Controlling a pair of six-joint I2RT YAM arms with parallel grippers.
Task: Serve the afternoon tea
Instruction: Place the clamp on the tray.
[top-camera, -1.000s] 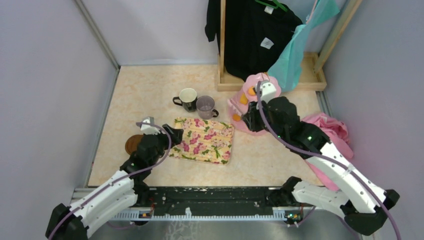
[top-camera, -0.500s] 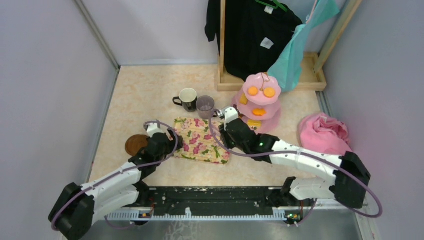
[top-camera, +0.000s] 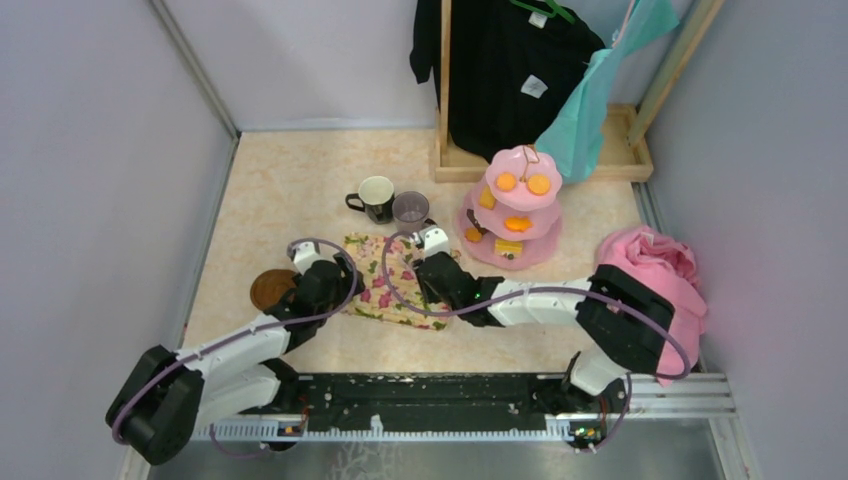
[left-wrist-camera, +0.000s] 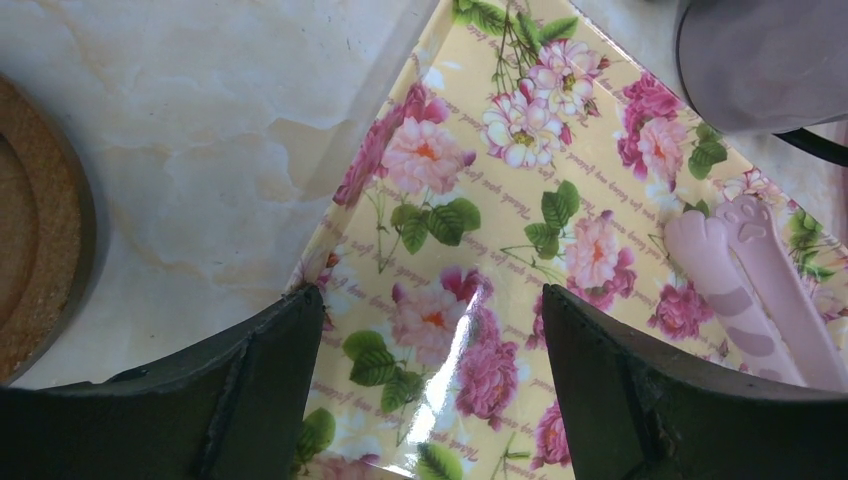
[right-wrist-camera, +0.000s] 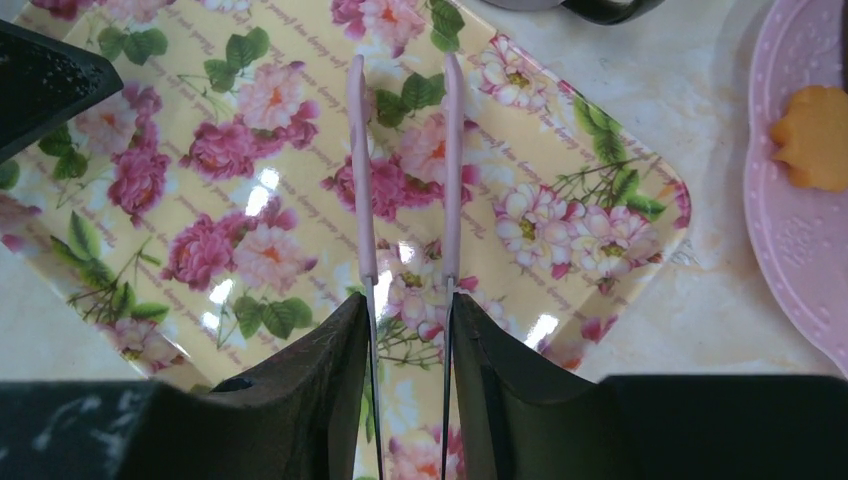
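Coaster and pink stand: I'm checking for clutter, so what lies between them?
Top view: the flowered tray lies between coaster and stand; over it, the open left gripper and the right gripper holding pink tongs.

A glossy yellow tray printed with pink roses lies flat on the beige marbled worktop. Over it are pink tongs with paw-shaped tips, arms apart. Well to the tray's right lies a crumpled pink cloth. Behind the tray, a wooden rack carries a black shirt and a teal garment.
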